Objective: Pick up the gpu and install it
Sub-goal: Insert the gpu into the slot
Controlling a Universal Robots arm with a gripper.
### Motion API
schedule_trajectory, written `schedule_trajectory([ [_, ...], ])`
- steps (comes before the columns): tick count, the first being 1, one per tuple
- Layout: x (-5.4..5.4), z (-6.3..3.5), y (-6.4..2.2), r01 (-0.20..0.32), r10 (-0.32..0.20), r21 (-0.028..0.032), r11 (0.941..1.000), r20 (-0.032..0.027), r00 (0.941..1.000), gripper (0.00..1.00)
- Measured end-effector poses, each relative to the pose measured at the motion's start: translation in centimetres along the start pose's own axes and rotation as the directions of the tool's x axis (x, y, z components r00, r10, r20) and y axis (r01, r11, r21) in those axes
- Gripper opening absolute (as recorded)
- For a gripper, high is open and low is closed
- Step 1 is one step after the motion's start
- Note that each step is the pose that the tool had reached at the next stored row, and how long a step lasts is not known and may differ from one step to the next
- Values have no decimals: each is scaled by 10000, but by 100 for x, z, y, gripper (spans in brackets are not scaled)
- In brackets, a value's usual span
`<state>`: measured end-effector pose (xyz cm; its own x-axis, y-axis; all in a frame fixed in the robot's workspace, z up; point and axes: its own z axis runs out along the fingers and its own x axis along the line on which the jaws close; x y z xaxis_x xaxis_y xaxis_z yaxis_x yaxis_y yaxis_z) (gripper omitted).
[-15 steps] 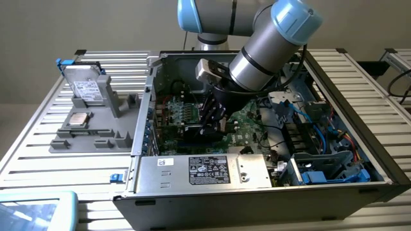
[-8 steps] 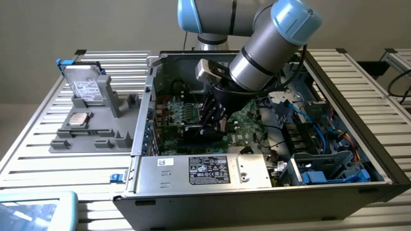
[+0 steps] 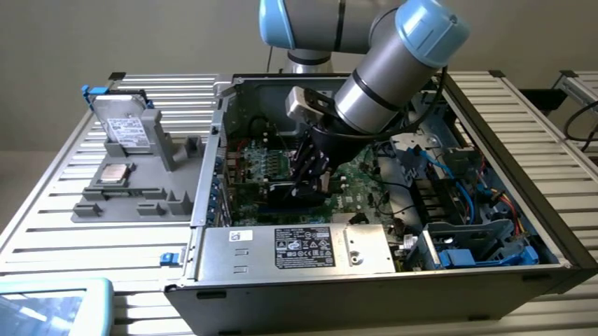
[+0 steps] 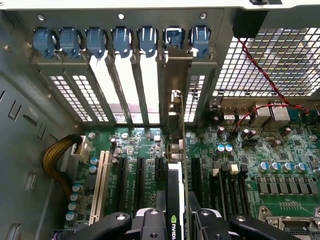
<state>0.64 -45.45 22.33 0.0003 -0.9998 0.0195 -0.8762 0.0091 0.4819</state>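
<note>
The gpu [image 4: 173, 192] is seen edge-on in the wrist view, a thin dark card with a green logo. It stands upright over the green motherboard [image 4: 260, 150], between the black expansion slots [image 4: 122, 185]. Its silver bracket [image 4: 175, 100] lines up with an opening in the rear slot row. My gripper [image 4: 175, 222] is shut on the card, one black finger [image 4: 150, 225] on each face. In the exterior view, the gripper [image 3: 309, 178] reaches down into the open computer case [image 3: 374, 280], with the gpu [image 3: 285, 190] low against the motherboard [image 3: 351, 178].
Blue slot clips [image 4: 95, 40] line the case's rear wall. A yellow cable bundle [image 4: 55, 160] and red wire [image 4: 272, 87] flank the slots. The power supply [image 3: 299, 248] sits at the case front, drive bays with blue cables [image 3: 467, 210] at the exterior view's right. A grey fixture [image 3: 126, 161] stands outside.
</note>
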Motion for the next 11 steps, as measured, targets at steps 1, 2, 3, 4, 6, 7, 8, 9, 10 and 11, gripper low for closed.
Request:
schedule_trajectory([
  [1, 0, 1, -1, 0, 0, 2, 10000, -1, 10000, 27],
  [2, 0, 1, -2, 1, -1, 1, 10000, -4, 10000, 27],
  [3, 0, 1, -3, 1, -1, 1, 10000, -6, 10000, 27],
  [4, 1, 2, -3, 1, -1, 2, 10000, -7, 10000, 27],
  [6, 0, 3, -4, 3, -3, 1, 10000, -10, 10000, 27],
  [7, 0, 4, -4, 10, -10, 2, 10000, -12, 10000, 27],
  [8, 0, 4, -4, 22, -22, 2, 10000, -18, 10000, 27],
  [9, 0, 5, -4, 44, -44, 4, 10000, -27, 10000, 27],
  [10, -1, 6, -3, 77, -77, 5, 10000, -44, 10000, 27],
  [11, -1, 6, -3, 116, -116, 5, 9999, -64, 9999, 27],
])
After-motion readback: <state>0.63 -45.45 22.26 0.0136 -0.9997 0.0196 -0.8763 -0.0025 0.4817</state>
